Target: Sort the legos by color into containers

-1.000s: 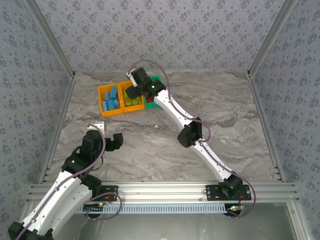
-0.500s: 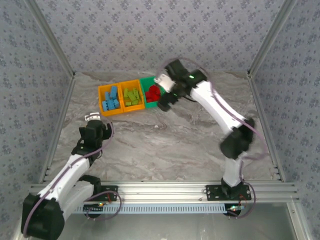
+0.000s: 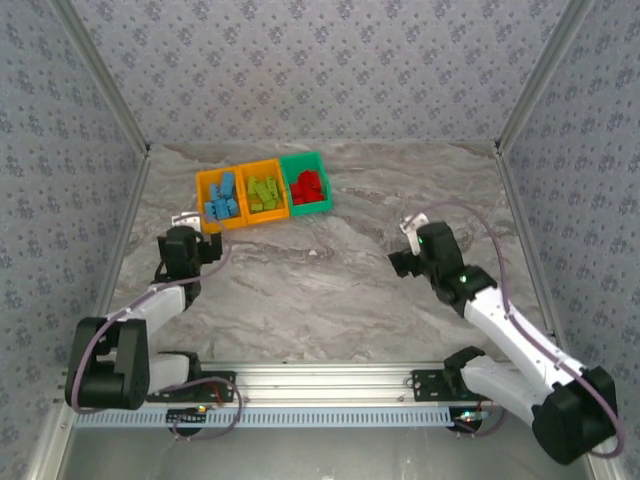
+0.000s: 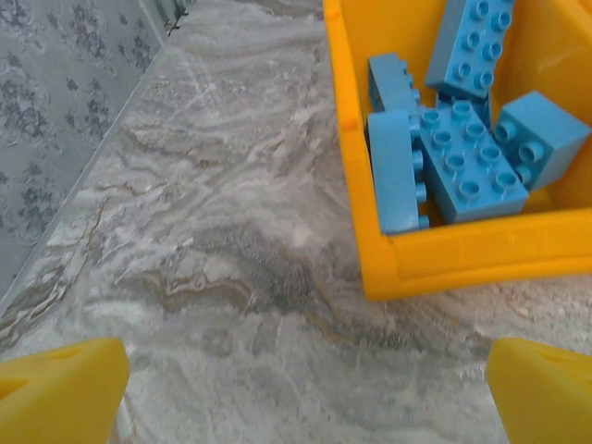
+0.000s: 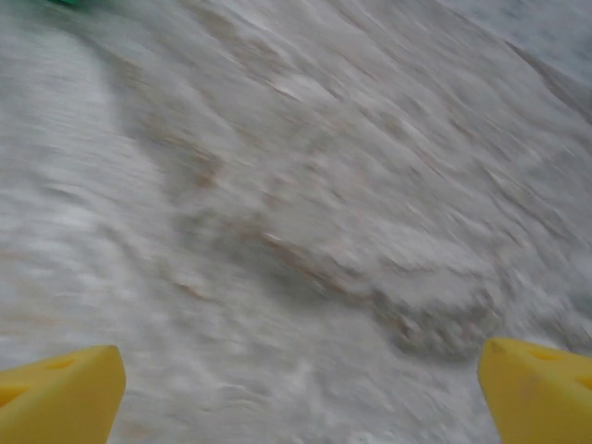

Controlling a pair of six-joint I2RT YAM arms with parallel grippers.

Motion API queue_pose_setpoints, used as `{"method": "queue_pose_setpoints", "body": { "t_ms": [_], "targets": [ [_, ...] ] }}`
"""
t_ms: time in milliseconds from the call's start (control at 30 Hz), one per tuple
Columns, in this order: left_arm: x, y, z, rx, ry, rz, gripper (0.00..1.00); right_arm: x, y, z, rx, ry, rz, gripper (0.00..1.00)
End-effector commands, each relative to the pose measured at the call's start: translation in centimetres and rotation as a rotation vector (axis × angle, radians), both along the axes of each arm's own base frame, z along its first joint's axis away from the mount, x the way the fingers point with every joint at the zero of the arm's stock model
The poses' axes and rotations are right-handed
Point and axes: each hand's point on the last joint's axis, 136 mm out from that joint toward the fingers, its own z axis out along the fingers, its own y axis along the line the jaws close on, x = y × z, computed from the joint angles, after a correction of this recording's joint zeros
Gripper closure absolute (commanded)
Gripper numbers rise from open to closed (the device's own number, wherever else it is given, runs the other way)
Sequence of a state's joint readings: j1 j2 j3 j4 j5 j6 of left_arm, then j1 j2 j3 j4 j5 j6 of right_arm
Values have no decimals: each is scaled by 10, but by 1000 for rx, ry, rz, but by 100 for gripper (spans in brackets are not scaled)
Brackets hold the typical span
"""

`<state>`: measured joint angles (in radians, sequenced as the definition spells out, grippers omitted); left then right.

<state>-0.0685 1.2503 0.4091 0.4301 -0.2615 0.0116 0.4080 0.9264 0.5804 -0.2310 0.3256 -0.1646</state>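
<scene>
The legos (image 4: 453, 166) lie sorted by colour inside the containers (image 3: 243, 195). The left end effector (image 4: 305, 388) hovers just beside them and the right end effector (image 5: 301, 388) well apart, both wide open and empty.

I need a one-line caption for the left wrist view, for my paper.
Open left hand above the marble table, facing an orange bin holding light blue legos.
</scene>
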Motion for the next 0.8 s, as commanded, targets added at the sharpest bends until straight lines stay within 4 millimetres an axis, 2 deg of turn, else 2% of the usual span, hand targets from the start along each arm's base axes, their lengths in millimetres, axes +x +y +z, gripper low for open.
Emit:
{"method": "queue_pose_setpoints", "body": {
  "t_ms": [0, 67, 133, 200, 233, 267, 300, 333, 367, 400, 467, 533, 767],
  "targets": [
    [19, -9, 11, -37, -119, -81, 1, 37, -52, 44, 152, -362, -288, 0],
    [26, -10, 5, -61, -98, -90, 1, 48, -74, 9, 188, -298, -361, 0],
    [34, -18, 2, -89, -102, -136, 1, 59, -75, -36, 174, -199, -335, 0],
    [38, -22, -13, -90, -123, -167, 1, 73, -71, -53, 115, -149, -304, 0],
    [37, -17, -11, -94, -188, -147, 1, 86, -64, -49, 117, -189, -239, 0],
    [32, -15, -16, -110, -144, -136, 1, 90, -62, -47, 125, -230, -227, 0],
    [33, -16, -17, -122, -127, -154, 1, 95, -67, -53, 178, -242, -226, 0],
    [37, -22, -15, -121, -147, -193, 1, 95, -88, -62, 239, -224, -331, 0],
    [36, -23, -17, -126, -117, -200, 1, 93, -101, -67, 335, -235, -328, 0],
    [37, -22, -18, -131, -109, -193, 1, 88, -95, -65, 395, -292, -258, 0],
    [37, -19, -19, -135, -102, -174, 1, 87, -100, -71, 340, -240, -323, 0],
    [39, -11, -19, -134, -104, -128, 1, 92, -94, -67, 282, -259, -321, 0],
    [39, -9, -19, -132, -102, -114, 1, 93, -91, -67, 306, -248, -292, 0]
  ]
}}
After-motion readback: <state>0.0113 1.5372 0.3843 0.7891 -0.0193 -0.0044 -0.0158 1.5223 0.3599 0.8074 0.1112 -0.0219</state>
